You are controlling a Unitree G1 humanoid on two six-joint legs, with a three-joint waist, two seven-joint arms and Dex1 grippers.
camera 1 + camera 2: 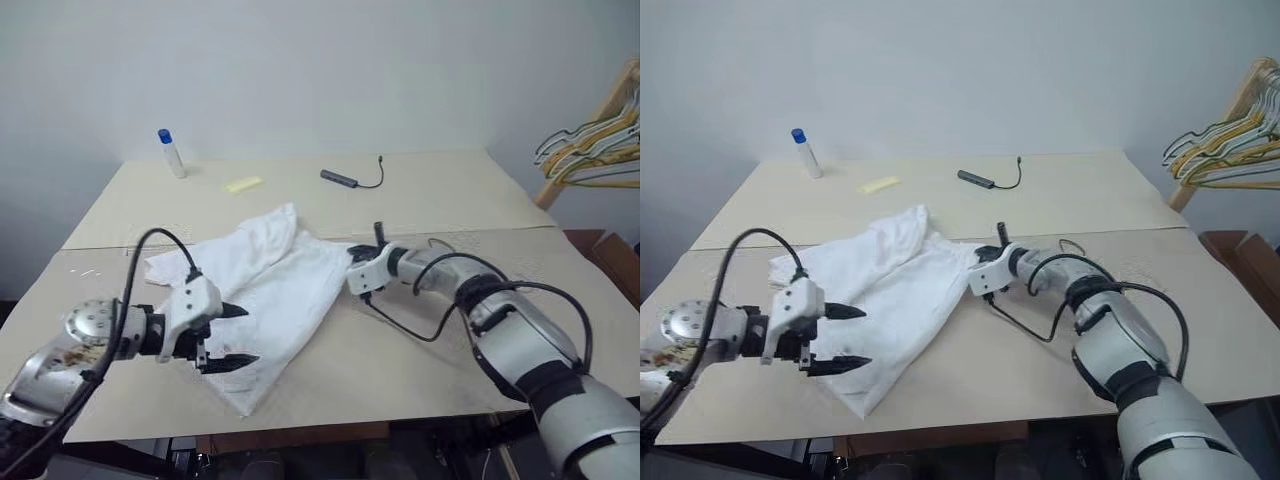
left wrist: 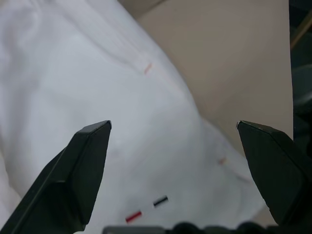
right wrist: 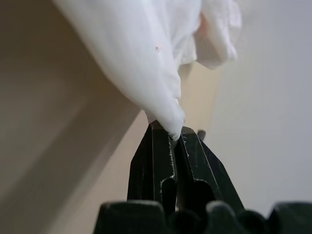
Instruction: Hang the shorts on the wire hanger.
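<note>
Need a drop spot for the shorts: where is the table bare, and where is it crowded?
Bare: the table near the front edge, right of the shorts, and the far right corner past the black cable. Crowded: centre-left, with the shorts, the open left pincer and the right pincer pinching their corner.

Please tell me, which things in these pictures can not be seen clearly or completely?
- wire hangers: in the head views, cut off by the picture's edge.
- shorts: the waistband is not identifiable in the crumpled cloth; the left gripper, open, covers part of them.
- right gripper, shut on a pinch of the shorts: which part it pinches is unclear.
</note>
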